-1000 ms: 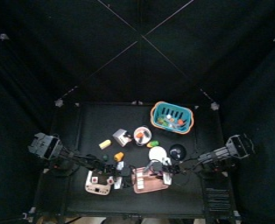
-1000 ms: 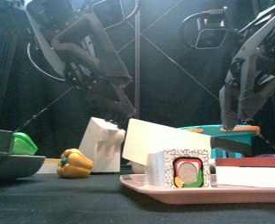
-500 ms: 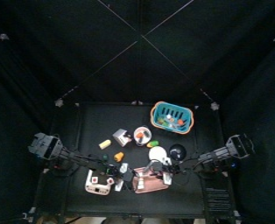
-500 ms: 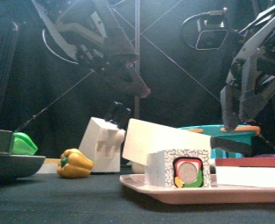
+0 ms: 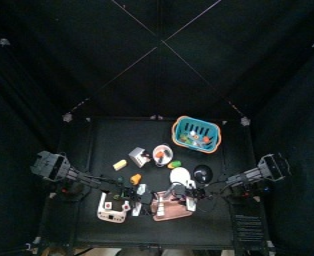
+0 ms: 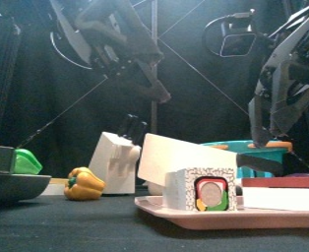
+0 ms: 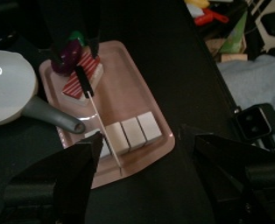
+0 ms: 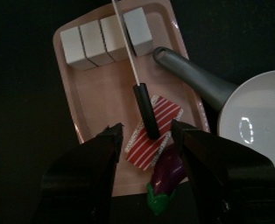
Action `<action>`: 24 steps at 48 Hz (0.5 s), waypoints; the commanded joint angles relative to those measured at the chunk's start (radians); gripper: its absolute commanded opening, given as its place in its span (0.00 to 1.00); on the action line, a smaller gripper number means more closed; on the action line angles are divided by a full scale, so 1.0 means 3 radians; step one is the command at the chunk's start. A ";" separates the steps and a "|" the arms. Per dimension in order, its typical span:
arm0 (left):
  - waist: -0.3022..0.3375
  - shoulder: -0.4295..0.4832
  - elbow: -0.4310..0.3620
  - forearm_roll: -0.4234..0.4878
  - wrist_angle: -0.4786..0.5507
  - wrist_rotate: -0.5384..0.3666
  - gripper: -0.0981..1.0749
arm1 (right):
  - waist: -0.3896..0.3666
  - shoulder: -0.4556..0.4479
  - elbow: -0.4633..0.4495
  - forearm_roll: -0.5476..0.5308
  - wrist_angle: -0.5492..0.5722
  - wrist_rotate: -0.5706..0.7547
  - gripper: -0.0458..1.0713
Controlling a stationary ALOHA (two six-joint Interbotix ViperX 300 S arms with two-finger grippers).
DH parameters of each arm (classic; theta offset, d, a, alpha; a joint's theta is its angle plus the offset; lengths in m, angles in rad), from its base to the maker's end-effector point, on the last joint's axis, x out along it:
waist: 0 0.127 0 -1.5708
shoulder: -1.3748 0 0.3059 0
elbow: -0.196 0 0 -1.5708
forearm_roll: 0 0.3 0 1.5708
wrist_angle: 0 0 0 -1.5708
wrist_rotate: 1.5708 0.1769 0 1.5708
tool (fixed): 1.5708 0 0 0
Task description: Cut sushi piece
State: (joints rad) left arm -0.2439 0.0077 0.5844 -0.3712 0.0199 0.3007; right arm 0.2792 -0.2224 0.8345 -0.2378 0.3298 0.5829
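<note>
In the top view the pink tray sits at lower centre of the bench. On it lie the sushi pieces and a knife. Left fingers and right fingers stand apart, holding nothing.

Black curtains are hanging on three sides of the pen, closing in a small black table that is sitting low in the middle of the overhead view. Thin pale lines are crossing overhead and running out toward the corners (whether cords or rods is hard to tell). From table height, a slim upright pole is standing against the dark drapes, and bluish light is showing near the top. The tabletop is lying matte and dark.
</note>
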 commanded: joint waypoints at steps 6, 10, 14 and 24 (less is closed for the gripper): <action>0.0066 -0.0087 -0.0046 -0.0041 -0.0020 0.0000 0.94 | 0.0010 -0.0041 -0.0066 0.0010 -0.0010 0.0000 0.79; 0.0072 -0.0087 -0.0046 -0.0031 -0.0010 0.0000 0.94 | 0.0005 -0.0041 -0.0061 0.0020 -0.0010 0.0000 0.79; 0.0087 -0.0107 -0.0041 -0.0015 0.0010 0.0000 0.94 | 0.0010 -0.0041 -0.0061 0.0026 -0.0010 0.0000 0.79; 0.0107 -0.0174 -0.0061 0.0072 0.0066 0.0000 0.94 | 0.0005 -0.0041 -0.0061 0.0041 -0.0010 0.0000 0.79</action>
State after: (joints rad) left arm -0.2102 -0.0215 0.5860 -0.3666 0.0414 0.2991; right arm 0.2792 -0.2224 0.8345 -0.2286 0.3298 0.5829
